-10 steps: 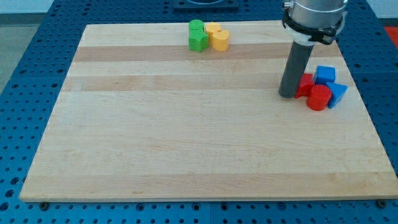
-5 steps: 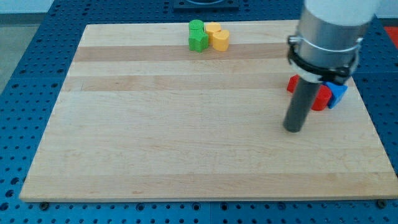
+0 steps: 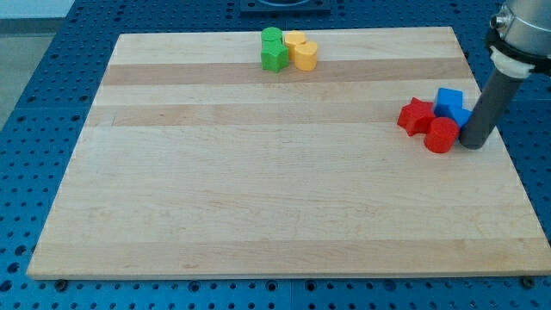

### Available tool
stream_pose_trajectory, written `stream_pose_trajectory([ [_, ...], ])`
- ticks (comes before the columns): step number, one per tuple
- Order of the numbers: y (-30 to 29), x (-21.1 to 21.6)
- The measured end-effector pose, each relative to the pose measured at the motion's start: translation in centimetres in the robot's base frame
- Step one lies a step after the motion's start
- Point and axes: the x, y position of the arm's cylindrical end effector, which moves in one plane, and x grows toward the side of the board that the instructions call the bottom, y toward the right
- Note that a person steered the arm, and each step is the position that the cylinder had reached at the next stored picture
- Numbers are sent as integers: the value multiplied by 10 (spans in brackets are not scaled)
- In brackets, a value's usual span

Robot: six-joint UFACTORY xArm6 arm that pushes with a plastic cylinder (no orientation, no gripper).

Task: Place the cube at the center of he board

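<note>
A blue cube (image 3: 448,101) sits near the board's right edge in a tight cluster with a red star-shaped block (image 3: 416,116), a red cylinder (image 3: 442,135) and a second blue block (image 3: 463,117) that my rod partly hides. My tip (image 3: 473,143) rests on the board at the cluster's right side, just right of the red cylinder and below the blue cube, against or very near the hidden blue block.
At the view's top, about midway across, two green blocks (image 3: 274,49) touch two yellow blocks (image 3: 301,50). The wooden board (image 3: 275,198) lies on a blue perforated table. The board's right edge runs close to my tip.
My tip swung from the cluster's left side down toward the view's bottom, then round to the cluster's right side. The second blue block now sits a little further left.
</note>
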Motion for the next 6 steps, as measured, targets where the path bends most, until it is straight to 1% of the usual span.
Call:
stream_pose_trajectory([
  [3,0,-45],
  [4,0,-52],
  [6,0,-78],
])
